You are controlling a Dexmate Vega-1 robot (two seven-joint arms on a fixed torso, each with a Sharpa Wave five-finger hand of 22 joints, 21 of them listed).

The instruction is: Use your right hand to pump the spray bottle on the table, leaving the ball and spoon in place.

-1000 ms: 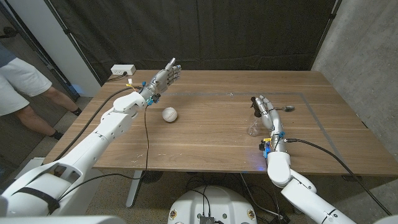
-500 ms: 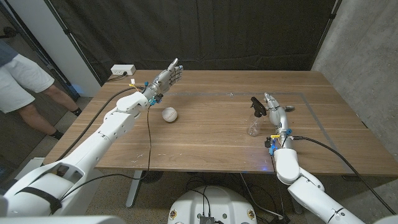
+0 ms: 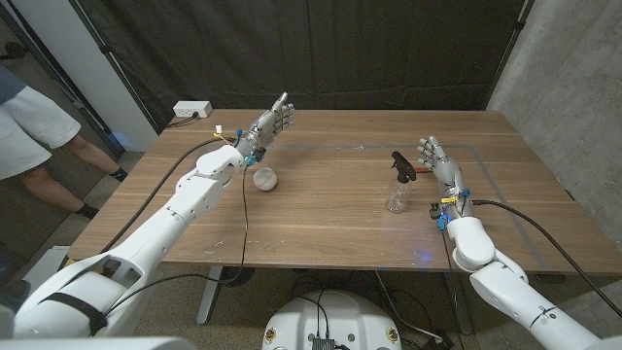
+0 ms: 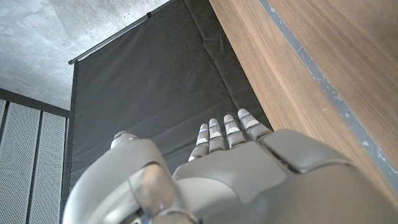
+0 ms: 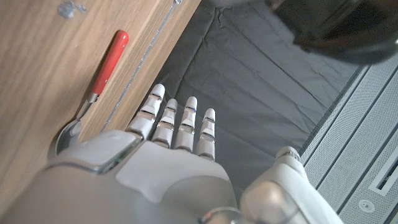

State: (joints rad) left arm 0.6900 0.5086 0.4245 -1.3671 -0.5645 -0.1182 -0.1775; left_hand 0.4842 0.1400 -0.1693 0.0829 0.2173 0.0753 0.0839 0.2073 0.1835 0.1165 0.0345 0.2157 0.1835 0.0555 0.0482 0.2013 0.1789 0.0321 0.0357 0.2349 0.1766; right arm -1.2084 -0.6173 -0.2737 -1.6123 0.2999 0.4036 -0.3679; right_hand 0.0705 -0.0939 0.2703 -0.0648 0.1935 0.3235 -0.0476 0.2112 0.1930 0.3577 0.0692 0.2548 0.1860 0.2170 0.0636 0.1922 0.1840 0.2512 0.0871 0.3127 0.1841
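Head view: the spoon [image 3: 420, 172] is mostly hidden behind the right hand [image 3: 437, 160], only a red sliver of handle showing. The spray bottle [image 3: 397, 185] stands right of centre, just left of that hand and apart from it. Both hands are spread and empty. The right hand has drawn off rightward since a second ago; the left hand [image 3: 273, 122] has crept toward upper centre, its forearm now beside the ball [image 3: 264, 178].

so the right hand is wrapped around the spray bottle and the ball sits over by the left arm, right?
Not quite. The right hand is not wrapped around the spray bottle; it is open beside it with a gap between them, as the head view shows. The ball does sit by the left arm.
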